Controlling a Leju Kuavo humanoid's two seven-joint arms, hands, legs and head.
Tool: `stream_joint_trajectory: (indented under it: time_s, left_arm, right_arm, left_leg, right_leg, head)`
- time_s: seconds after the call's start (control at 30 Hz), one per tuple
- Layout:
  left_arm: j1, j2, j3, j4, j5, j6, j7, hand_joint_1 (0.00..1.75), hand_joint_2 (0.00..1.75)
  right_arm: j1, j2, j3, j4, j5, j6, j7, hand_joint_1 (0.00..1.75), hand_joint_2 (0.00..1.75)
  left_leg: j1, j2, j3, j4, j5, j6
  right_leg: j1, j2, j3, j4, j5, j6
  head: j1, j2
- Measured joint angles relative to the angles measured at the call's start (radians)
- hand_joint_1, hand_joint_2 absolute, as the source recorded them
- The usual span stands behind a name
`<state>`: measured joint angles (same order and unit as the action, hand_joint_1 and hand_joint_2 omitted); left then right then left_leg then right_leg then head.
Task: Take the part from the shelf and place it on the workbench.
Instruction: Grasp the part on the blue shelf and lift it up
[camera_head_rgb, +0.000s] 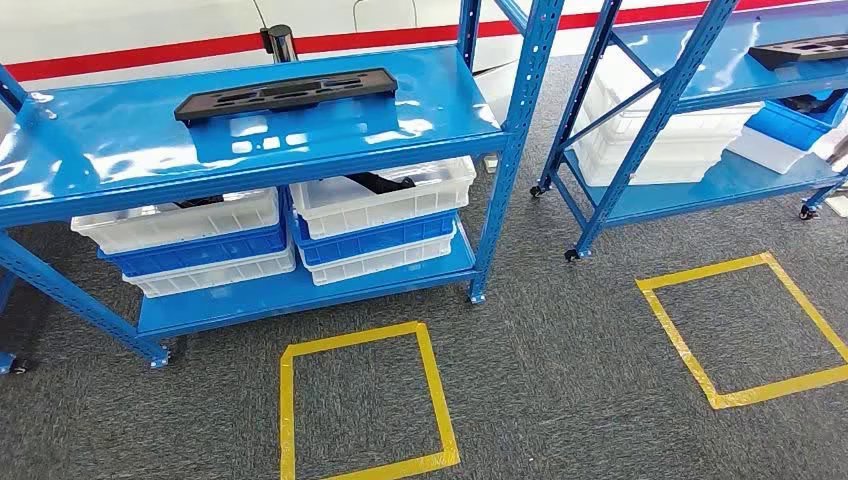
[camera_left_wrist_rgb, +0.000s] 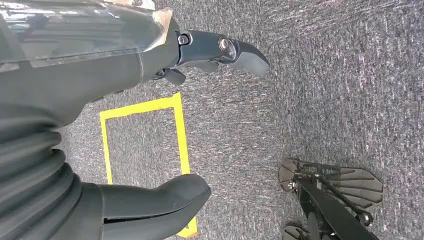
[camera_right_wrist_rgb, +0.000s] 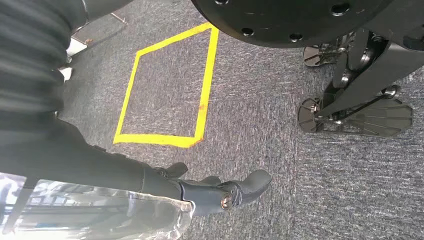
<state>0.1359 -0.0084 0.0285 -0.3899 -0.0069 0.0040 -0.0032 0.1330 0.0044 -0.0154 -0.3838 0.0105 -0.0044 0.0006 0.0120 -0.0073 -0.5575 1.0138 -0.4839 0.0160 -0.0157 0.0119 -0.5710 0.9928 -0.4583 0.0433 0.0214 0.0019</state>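
Both hands hang over the carpet and hold nothing, fingers apart: the left hand (camera_left_wrist_rgb: 150, 125) and the right hand (camera_right_wrist_rgb: 165, 185). It seems the approach step; next, I judge, a reach is needed. A flat black part (camera_head_rgb: 287, 94) with cut-outs lies on the shelf (camera_head_rgb: 100, 150) top, near its back edge.

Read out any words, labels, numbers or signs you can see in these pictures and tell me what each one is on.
None: no readable text shows in any view.
The black part on the blue shelf bears no label that shows.
The white crates and blue crates show no print.
The yellow tape squares on the grey carpet are plain outlines, with no writing.
The left hand and right hand show no markings.
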Motion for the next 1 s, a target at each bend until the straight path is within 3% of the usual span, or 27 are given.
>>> stream_joint_trajectory:
  time_s: [0.23, 1.0]
  left_arm:
    - [-0.024, -0.01, 0.131, 0.0, -0.075, 0.044, -0.035, 0.0, 1.75]
    - [-0.141, -0.104, 0.736, 0.044, -0.413, 0.214, -0.232, 0.0, 1.75]
  right_arm:
    - [-0.029, 0.014, -0.009, 0.0, 0.097, -0.046, -0.013, 0.0, 1.75]
    - [-0.203, 0.098, -0.096, 0.008, 0.488, -0.181, -0.086, 0.0, 1.75]
  left_leg:
    - [0.0, 0.0, 0.0, 0.0, 0.0, 0.0]
    - [0.001, 0.0, 0.0, 0.0, 0.001, 0.0]
  right_leg:
    - [0.0, 0.0, 0.0, 0.0, 0.0, 0.0]
    - [0.0, 0.0, 0.008, 0.001, 0.001, 0.0]
  head:
    - [0.0, 0.0]
    - [0.0, 0.0]
